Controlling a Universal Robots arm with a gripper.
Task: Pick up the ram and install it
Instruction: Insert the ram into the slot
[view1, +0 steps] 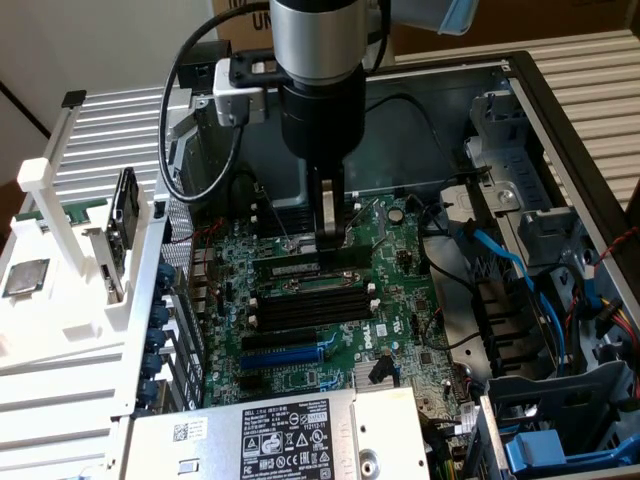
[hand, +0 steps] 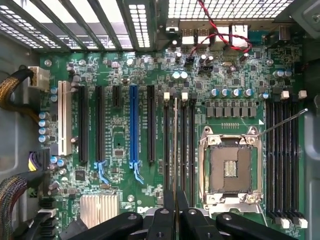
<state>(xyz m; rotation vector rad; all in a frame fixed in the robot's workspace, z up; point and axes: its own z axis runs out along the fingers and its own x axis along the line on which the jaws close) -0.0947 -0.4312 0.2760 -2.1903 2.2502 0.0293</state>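
- Pinching the ram (hand: 175, 140) edge-on, your gripper (hand: 175, 202) is nearly closed on it.
- It stands mid-way across the board (hand: 120, 80), between black slots (hand: 166, 135), beside the socket (hand: 230, 165).
- Keep it upright; press evenly along its length.

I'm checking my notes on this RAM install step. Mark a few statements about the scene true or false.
1. The gripper is shut on the ram. True.
2. The CPU socket carries a cooler. False: it is bare, with its metal frame showing.
3. The motherboard has a long blue slot. True.
4. The ram lies flat outside the case. False: it stands on edge among the black memory slots beside the socket.
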